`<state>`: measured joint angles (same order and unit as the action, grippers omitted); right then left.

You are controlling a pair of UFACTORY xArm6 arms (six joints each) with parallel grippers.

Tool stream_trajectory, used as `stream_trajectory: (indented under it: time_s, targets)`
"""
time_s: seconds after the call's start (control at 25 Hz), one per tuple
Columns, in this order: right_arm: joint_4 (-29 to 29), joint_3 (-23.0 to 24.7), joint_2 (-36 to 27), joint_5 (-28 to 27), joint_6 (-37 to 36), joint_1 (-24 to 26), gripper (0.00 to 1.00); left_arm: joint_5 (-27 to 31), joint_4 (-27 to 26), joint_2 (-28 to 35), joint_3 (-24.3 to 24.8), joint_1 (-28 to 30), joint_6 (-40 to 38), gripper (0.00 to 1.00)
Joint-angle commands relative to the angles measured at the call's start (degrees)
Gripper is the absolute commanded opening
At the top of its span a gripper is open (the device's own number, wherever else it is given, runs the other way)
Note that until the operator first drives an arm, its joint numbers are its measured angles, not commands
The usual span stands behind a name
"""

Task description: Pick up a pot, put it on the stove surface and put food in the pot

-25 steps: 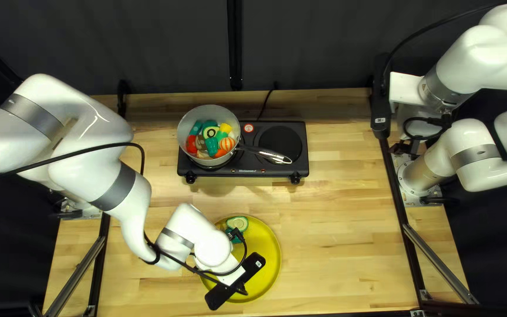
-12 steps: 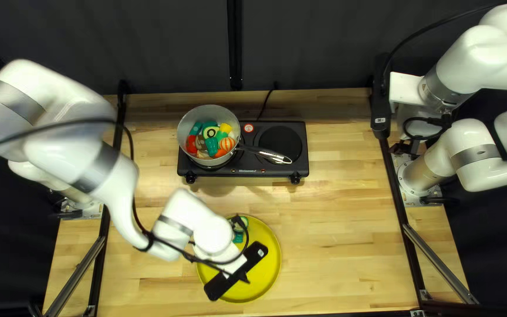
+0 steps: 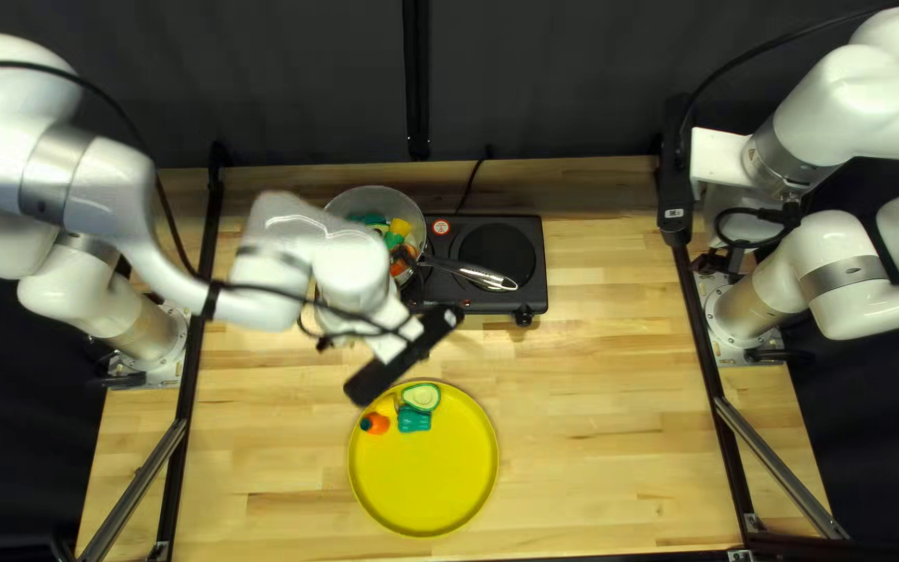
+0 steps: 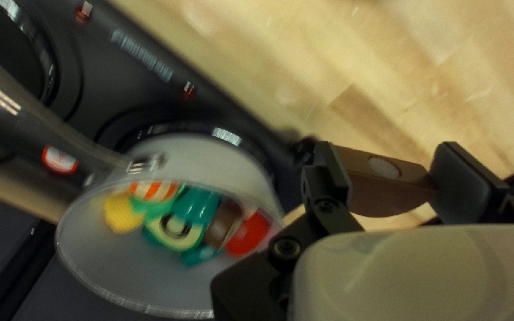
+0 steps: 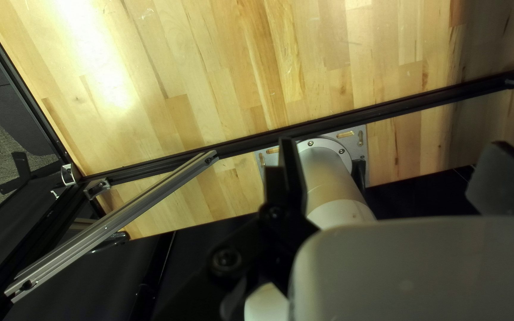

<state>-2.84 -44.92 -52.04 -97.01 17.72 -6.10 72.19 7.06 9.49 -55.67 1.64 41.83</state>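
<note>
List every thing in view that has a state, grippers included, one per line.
Pot: upright on the stove, uncovered, food inside.
Stove: bearing the pot; on or off, cannot tell.
Plate: on the table, holding food.
Left gripper: shut on a brown food piece.
Right gripper: open.

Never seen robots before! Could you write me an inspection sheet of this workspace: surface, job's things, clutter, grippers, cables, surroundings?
Surface: light wooden table; spills, nothing seen.
Job's things: pot on the stove, colorful food inside; yellow plate with an avocado half, a teal pepper, orange and yellow pieces.
Clutter: nothing seen.
Left gripper: shut on a brown piece, beside the pot.
Right gripper: open, nothing between its fingers.
Cables: one black cable along my left arm; a thin cord behind the stove.
Surroundings: dark curtain beyond the table.
</note>
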Motion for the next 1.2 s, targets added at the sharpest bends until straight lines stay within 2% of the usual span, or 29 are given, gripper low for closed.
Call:
stream_trajectory:
  time_s: [0.04, 0.2, 0.52, 0.56, 0.6, 1.04, 1.2]
  targets:
    - [0.00, 0.00, 0.00, 0.00, 0.00, 0.00, 1.00, -2.86, 1.10, -1.51, 0.60, -7.27, 4.20, 0.00]
    - [0.00, 0.00, 0.00, 0.00, 0.00, 0.00, 1.00, -5.06, 1.19, -3.05, 1.03, -8.34, 3.66, 0.00]
    - [0.00, 0.00, 0.00, 0.00, 0.00, 0.00, 1.00, -5.12, 1.19, -3.11, 1.04, -8.34, 3.55, 0.00]
    - [0.00, 0.00, 0.00, 0.00, 0.00, 0.00, 1.00, -5.12, 1.19, -3.11, 1.04, -8.34, 3.55, 0.88]
    - [0.00, 0.00, 0.00, 0.00, 0.00, 0.00, 1.00, -5.12, 1.19, -3.11, 1.04, -8.34, 3.55, 1.00]
    - [0.00, 0.00, 0.00, 0.00, 0.00, 0.00, 1.00, -5.12, 1.19, -3.11, 1.04, -8.34, 3.55, 1.00]
    - [0.00, 0.00, 0.00, 0.00, 0.00, 0.00, 1.00, 0.71, 1.82, -1.63, -1.67, -1.31, -3.78, 1.00]
